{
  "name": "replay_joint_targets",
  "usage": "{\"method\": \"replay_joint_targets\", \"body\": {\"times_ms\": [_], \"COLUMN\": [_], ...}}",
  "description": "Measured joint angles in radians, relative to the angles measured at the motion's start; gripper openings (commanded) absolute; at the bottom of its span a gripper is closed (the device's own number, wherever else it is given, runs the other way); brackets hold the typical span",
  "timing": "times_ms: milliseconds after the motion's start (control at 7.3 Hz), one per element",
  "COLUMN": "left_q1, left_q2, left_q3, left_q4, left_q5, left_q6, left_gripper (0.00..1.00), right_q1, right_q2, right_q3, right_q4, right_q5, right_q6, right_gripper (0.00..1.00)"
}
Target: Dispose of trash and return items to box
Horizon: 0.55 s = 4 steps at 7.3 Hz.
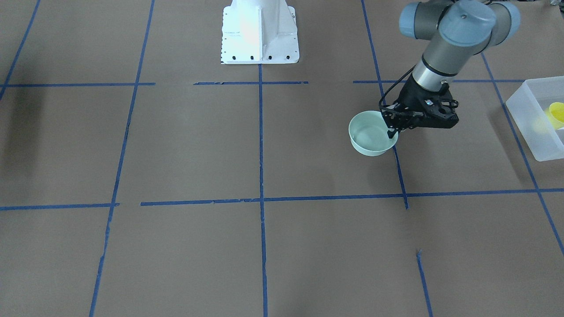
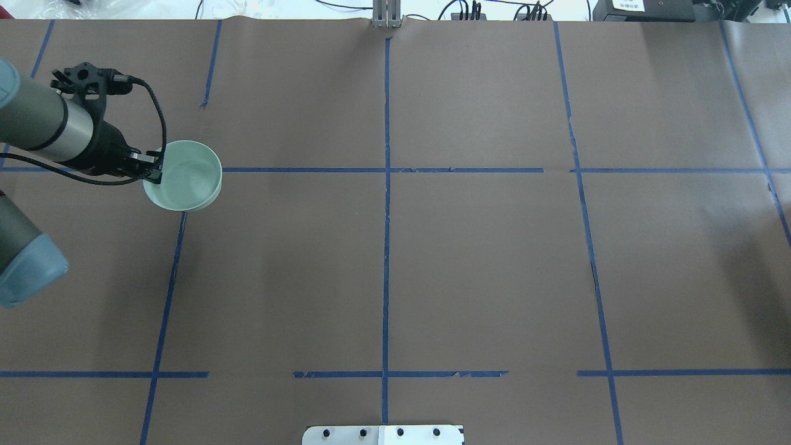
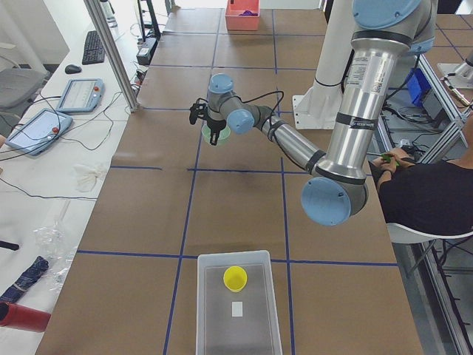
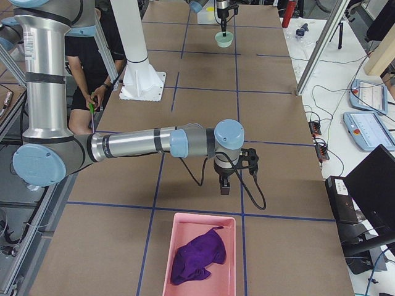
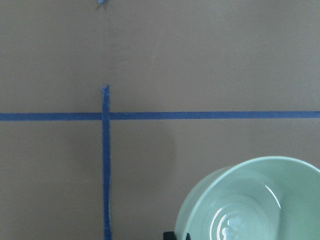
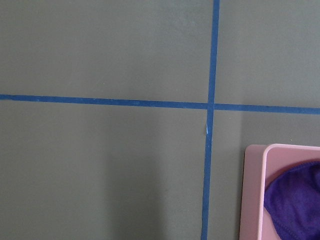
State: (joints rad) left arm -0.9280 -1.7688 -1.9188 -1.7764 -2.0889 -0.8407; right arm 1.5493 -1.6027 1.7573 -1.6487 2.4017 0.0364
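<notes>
My left gripper (image 1: pixel 391 130) is shut on the near rim of the pale mint-green bowl (image 1: pixel 371 139), with one finger inside it and one outside. The bowl is upright and empty. It also shows in the overhead view (image 2: pixel 185 175) and low in the left wrist view (image 5: pixel 255 200). The yellow cup (image 1: pixel 556 114) lies inside the translucent box (image 1: pixel 526 115) at the table's left end, and it shows there in the exterior left view (image 3: pixel 235 278). My right gripper (image 4: pixel 225 187) shows only in the exterior right view, so I cannot tell whether it is open or shut.
A pink tray (image 4: pixel 179 229) holding a purple cloth (image 4: pixel 196 259) lies at the table's right end, just below the right gripper; its corner shows in the right wrist view (image 6: pixel 254 190). The white robot base (image 1: pixel 260 35) stands at the table's edge. Blue tape lines cross the brown table.
</notes>
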Motion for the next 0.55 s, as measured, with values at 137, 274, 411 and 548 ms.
{"method": "replay_joint_targets", "body": {"times_ms": [137,274,411,548], "left_q1": [-0.060,-0.132,-0.208,-0.290], "left_q2": [0.034,0.058,0.068,0.075], "left_q3": [0.004,0.010,0.021,0.054], "left_q4": [0.013,0.062,0.133,0.187], "left_q5": [-0.032,-0.055,-0.065,-0.069], "left_q6": [0.081,0.199,0.333,0.471], "left_gripper": [0.00,0.00,0.00,0.00], "right_q1": [0.000,0.000,0.000,0.000], "right_q2": [0.004,0.008,0.007,0.003], "right_q3": [-0.023,-0.039,-0.046,-0.051], "right_q4": [0.001,0.001,0.001,0.000], "right_q5": [-0.001,-0.001,-0.001,0.001], "right_q6": [-0.002,-0.003,-0.002,0.001], "right_gripper": [1.00,1.00,1.00,1.00]}}
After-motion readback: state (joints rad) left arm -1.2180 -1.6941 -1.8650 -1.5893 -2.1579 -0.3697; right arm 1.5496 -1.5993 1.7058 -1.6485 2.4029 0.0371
